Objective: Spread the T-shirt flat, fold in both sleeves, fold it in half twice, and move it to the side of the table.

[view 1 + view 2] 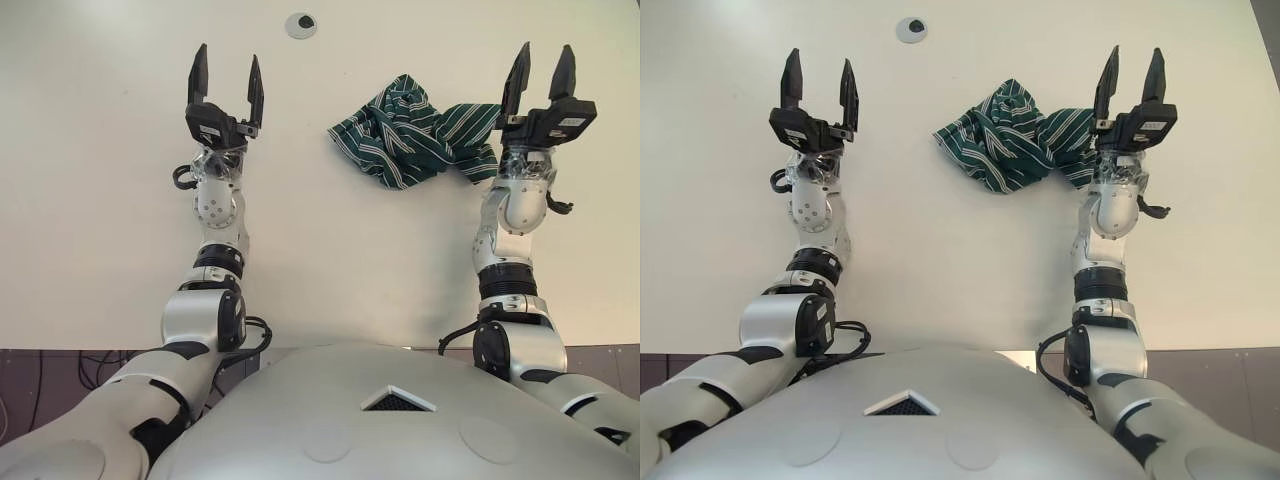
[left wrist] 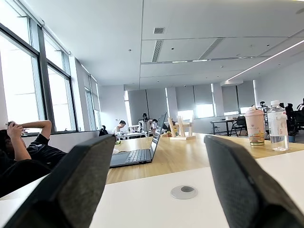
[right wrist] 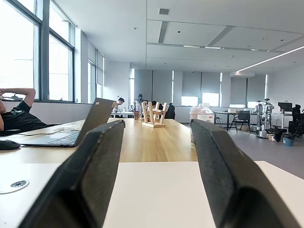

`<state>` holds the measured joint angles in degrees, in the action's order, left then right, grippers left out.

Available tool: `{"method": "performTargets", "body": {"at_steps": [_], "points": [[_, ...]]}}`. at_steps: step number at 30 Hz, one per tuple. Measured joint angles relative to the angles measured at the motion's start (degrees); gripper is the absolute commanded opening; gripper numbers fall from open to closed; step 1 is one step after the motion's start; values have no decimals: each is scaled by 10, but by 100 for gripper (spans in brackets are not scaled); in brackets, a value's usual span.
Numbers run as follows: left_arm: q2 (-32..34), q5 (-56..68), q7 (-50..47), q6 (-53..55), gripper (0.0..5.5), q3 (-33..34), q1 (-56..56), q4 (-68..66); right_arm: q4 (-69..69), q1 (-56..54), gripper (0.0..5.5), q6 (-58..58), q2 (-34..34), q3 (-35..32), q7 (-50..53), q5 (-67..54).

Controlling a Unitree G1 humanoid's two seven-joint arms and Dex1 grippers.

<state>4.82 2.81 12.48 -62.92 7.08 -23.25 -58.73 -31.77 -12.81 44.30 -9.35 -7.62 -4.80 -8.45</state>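
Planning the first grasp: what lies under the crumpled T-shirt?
Only the white table shows around the T-shirt; whatever its bunched folds cover, sleeves included, is hidden.

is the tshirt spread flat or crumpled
Crumpled. The T-shirt lies in a bunched heap of overlapping folds on the table, beside the open right claw, no sleeve laid out.

T-shirt (image 1: pixel 412 132) on the table (image 1: pixel 90 250), just beside the right gripper (image 1: pixel 546 50), well apart from the left gripper (image 1: pixel 228 54)
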Motion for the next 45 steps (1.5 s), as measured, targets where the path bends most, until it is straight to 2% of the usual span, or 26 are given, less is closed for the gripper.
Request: {"method": "performTargets", "body": {"at_steps": [16,18,22,25,28,30,32,34,36,38,45], "points": [[0,0,-1,0,341,-1,0,0,-3,0,255,-2,-3,1,-5,21],[0,-1,-1,0,341,-1,-1,0,-13,0,255,-23,-16,25,8,97],[-3,-6,-8,0,341,-2,-7,-8,-90,-10,255,-132,-110,134,11,300],[-5,-13,-12,1,341,-5,-8,-14,-103,-40,255,-158,-123,170,-9,330],[-8,21,40,16,341,-8,-6,-3,-69,-44,255,-157,-148,193,-106,300],[-11,70,106,45,341,-22,11,44,-16,-18,255,-145,-163,210,-189,240],[-10,153,226,123,341,-77,70,170,63,27,255,-143,-170,231,-303,156],[4,201,319,202,341,-141,140,286,107,57,255,-150,-188,243,-360,124],[52,236,395,315,341,-195,211,397,125,70,255,-174,-190,239,-375,112],[107,239,426,410,341,-212,248,466,137,75,255,-195,-194,235,-375,112],[225,290,480,612,341,-189,290,595,148,81,255,-206,-204,236,-358,120]]}}
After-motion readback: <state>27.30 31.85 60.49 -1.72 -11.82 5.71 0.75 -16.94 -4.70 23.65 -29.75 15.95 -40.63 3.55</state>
